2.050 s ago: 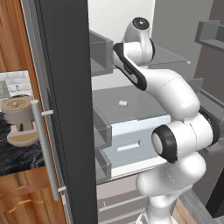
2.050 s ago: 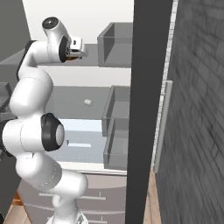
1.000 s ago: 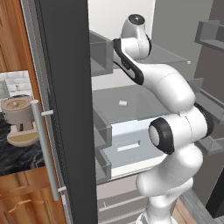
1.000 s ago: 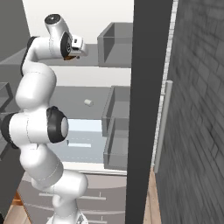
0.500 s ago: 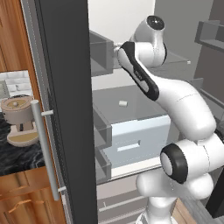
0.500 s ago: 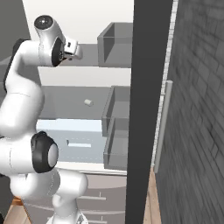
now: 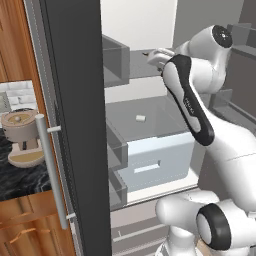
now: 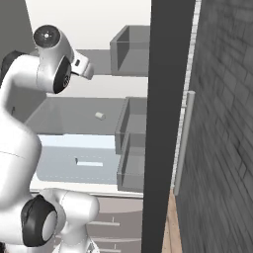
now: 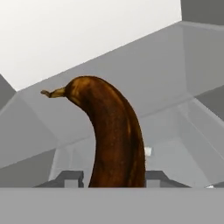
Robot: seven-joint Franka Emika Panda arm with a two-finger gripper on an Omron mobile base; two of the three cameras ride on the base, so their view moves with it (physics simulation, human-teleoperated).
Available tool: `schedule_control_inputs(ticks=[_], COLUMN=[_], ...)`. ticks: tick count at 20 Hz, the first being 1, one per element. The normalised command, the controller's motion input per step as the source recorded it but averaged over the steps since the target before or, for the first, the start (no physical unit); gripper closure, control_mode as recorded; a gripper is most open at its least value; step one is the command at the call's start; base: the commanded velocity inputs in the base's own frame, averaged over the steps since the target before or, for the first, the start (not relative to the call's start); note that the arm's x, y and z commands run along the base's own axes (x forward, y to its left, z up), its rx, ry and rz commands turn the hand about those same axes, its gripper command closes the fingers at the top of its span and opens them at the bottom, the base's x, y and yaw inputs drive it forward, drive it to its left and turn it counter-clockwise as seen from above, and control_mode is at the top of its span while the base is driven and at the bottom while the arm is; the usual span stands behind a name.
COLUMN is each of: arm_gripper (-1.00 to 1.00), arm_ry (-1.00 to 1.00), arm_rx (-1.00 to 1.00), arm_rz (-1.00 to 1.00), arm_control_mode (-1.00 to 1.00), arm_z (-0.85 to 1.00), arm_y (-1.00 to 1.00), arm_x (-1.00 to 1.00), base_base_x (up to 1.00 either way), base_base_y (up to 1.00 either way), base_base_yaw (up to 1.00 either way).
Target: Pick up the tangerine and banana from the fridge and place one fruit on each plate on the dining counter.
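- The fridge [image 7: 75, 125] stands open, its dark door edge and long bar handle [image 7: 50, 175] toward the camera in the left base view.
- The arm reaches up into the fridge at the level of the upper shelf [image 8: 106, 62].
- In the hand view the banana [image 9: 113, 140] rises between the two finger tips [image 9: 70, 178], dark brown, curving up to a stem that points left.
- The gripper [image 9: 113, 179] stands narrowly open with a finger tip on each side of the banana's lower end; I cannot tell whether the tips press on it.
- The banana is over the grey translucent shelf, with the white back wall behind it.
- A small white block [image 7: 140, 118] lies on the lower shelf, above the pale blue drawer [image 7: 155, 162].
- Grey door bins [image 8: 131, 133] hang at the door's inner side.
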Motion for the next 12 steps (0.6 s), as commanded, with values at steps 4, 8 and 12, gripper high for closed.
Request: schedule_control_inputs(ticks=[4,8,12], arm_gripper=[1.00,1.00,1.00], arm_ry=[-0.07,-0.09,-0.05], arm_rx=[0.10,0.08,0.06], arm_rz=[-0.07,-0.07,-0.05], arm_control_mode=[-1.00,-1.00,-1.00], arm_z=[0.28,0.21,0.12], arm_y=[-0.23,-0.13,-0.05], arm_x=[-0.98,-0.94,-0.90], base_base_x=[0.00,0.00,0.00], base_base_y=[0.00,0.00,0.00], base_base_yaw=[0.00,0.00,0.00])
